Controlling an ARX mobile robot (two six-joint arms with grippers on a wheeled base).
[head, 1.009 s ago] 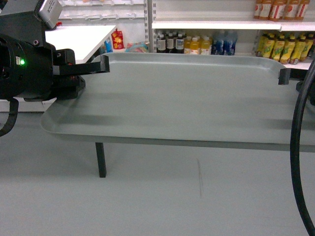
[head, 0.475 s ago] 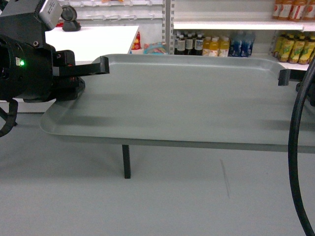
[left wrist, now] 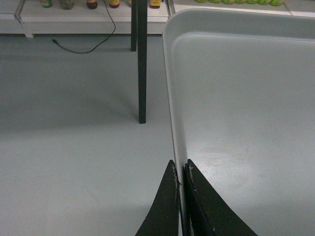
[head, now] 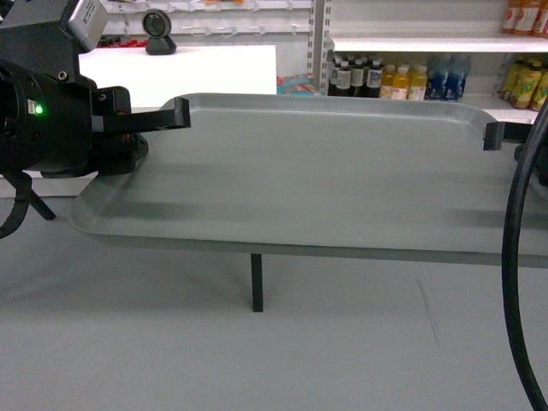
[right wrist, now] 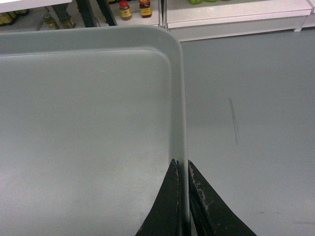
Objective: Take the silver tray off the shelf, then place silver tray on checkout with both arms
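Observation:
The silver tray [head: 325,171] hangs level in the air across the head view, held at both short ends. My left gripper [head: 175,114] is shut on its left rim; in the left wrist view the gripper [left wrist: 179,164] pinches the thin rim of the tray [left wrist: 246,98]. At the other end my right gripper [head: 492,135] is shut on the right rim, and the right wrist view shows that gripper [right wrist: 181,164] clamped on the edge of the tray [right wrist: 83,123]. Behind the tray on the left stands the checkout [head: 197,68] with a black round device [head: 157,23]. The shelf [head: 411,43] is at the back right.
Rows of bottles [head: 377,81] stand under the shelf board. A black checkout leg [head: 256,282] shows below the tray, and again as a leg [left wrist: 141,64] in the left wrist view. A thick black cable [head: 514,282] hangs at the right. Grey floor lies below.
The whole background has slid to the right behind the tray: checkout, its leg and the shelves. The black device has come into view. Both grips on the tray are unchanged.

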